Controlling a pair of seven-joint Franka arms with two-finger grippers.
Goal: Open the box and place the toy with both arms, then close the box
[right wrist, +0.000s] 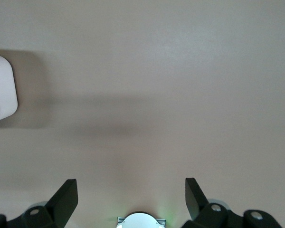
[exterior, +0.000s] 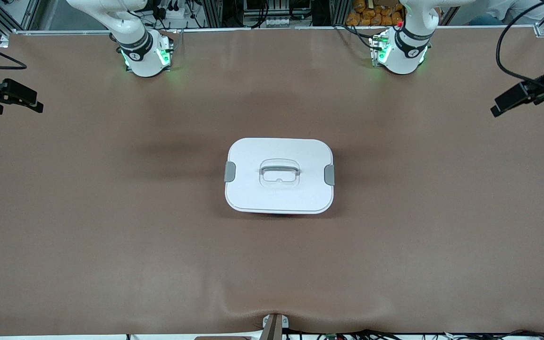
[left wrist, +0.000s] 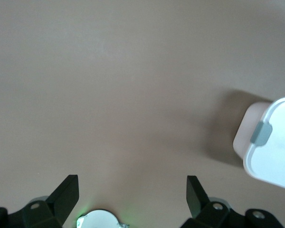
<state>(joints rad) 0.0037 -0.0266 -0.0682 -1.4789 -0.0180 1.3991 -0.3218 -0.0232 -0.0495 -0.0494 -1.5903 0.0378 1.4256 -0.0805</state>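
Both pairs of jaws stand wide apart and grip nothing. The left gripper (left wrist: pixel 133 199) shows in its wrist view as two black fingers (left wrist: pixel 66 194) spread over bare brown table (left wrist: pixel 109 85), with the left arm's own green-lit base just under them; at the edge of that view sits a corner of the box (left wrist: pixel 270 142), its pink wall under the white lid and one grey clip (left wrist: pixel 261 134) down against it. The right gripper (right wrist: pixel 131 200) looks the same: black fingers (right wrist: pixel 65 197) parted over bare table, its base below, and a rounded corner of the box showing pale at the frame's edge. In the front view both grippers can be seen, and the lower parts of the two white arms show, the left arm (exterior: pixel 402 47) and the right arm (exterior: pixel 140 49), each rising out of the picture. The box sits in the middle of the table, well apart from both bases, lid (exterior: pixel 279 193) on, both grey clips closed at its short ends and the handle (exterior: pixel 279 172) lying flat in its recess. No toy is in sight.
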